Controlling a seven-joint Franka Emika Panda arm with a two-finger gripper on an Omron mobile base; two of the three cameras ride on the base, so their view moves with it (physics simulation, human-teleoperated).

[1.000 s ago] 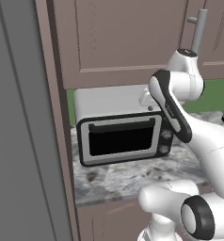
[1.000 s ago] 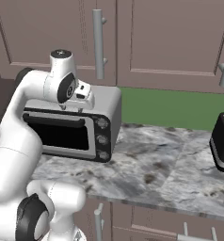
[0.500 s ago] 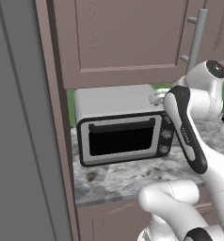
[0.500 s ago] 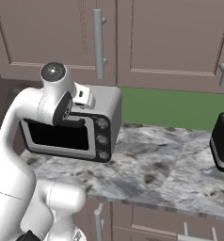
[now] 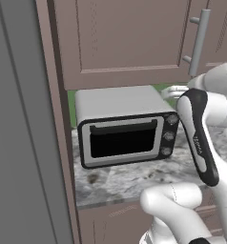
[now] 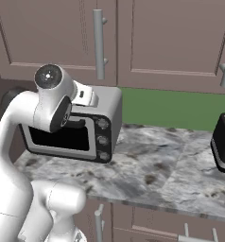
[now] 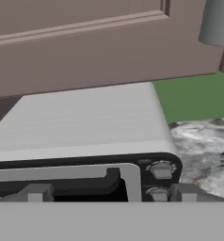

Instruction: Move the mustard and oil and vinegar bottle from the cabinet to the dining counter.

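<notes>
Swinging right and lower over the last second, my arm had carried its wrist joint away from the cabinet door toward the right edge of the left base view, while the oven and the worktop kept their places.

The cabinet (image 7: 85, 52) stood shut, its panelled door closed flat and running across the top of the hand view, above and beyond my gripper (image 7: 109, 194). I could not tell what lay behind that door. One grey bar handle (image 7: 217, 21) hung at the door's right edge, up and to the right of my jaws and well apart from them.

My jaws stood wide and held nothing. One fingertip (image 7: 36, 193) rose low on the left and the other low on the right, with the front of the toaster oven (image 7: 85, 127) between them. The oven sat directly below the cabinet, with its grey top facing me and its knobs at the right end of its dark front. My hand hovered in front of the oven, touching neither the oven nor the door.

The oven rested on a marbled worktop (image 6: 157, 165) with a green wall (image 6: 171, 106) behind it. A dark toaster (image 6: 224, 146) stood far to the right on the same worktop. A tall grey panel (image 5: 20, 143) closed off the left side.
</notes>
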